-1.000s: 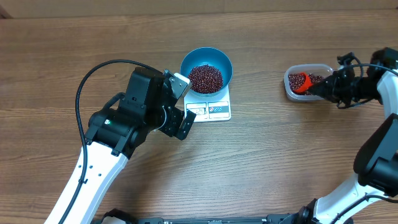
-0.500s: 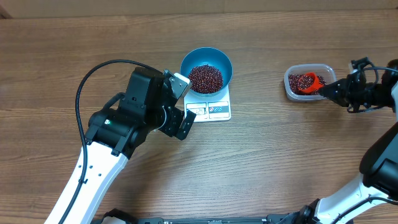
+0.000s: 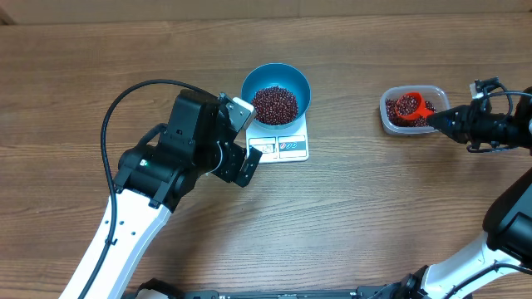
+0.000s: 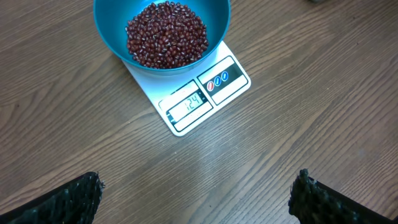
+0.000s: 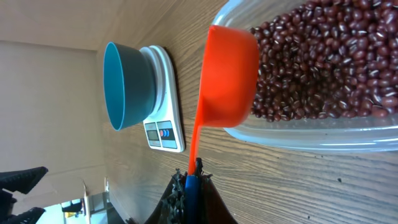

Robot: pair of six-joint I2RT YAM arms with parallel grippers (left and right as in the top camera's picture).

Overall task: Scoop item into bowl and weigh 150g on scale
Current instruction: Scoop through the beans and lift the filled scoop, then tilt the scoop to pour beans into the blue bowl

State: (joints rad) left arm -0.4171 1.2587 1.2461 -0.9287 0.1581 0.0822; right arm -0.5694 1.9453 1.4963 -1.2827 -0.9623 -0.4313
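Note:
The blue bowl [image 3: 276, 81] stands on the white scale [image 3: 287, 148] with a heap of red-brown beans [image 3: 273, 103] in it. The left wrist view shows the bowl [image 4: 109, 25], the beans [image 4: 166, 34] and the scale's lit display [image 4: 186, 107]. My left gripper [image 3: 247, 139] hovers just left of the scale, open and empty [image 4: 199, 193]. My right gripper [image 3: 440, 119] is shut on the handle of an orange scoop [image 3: 409, 105], which sits over the beans [image 5: 317, 68] in the clear tub [image 3: 386, 112]. In the right wrist view the scoop [image 5: 227, 74] hides part of them.
The clear tub [image 5: 323, 134] stands at the table's right side, well apart from the scale [image 5: 168, 93]. Bare wooden table [image 3: 374, 208] lies between them and in front. The left arm's black cable [image 3: 125, 100] arcs over the table's left.
The right gripper has drawn back to the right, and the scoop has shifted right and up within the tub, now lying level with beans in it. The left arm has not moved.

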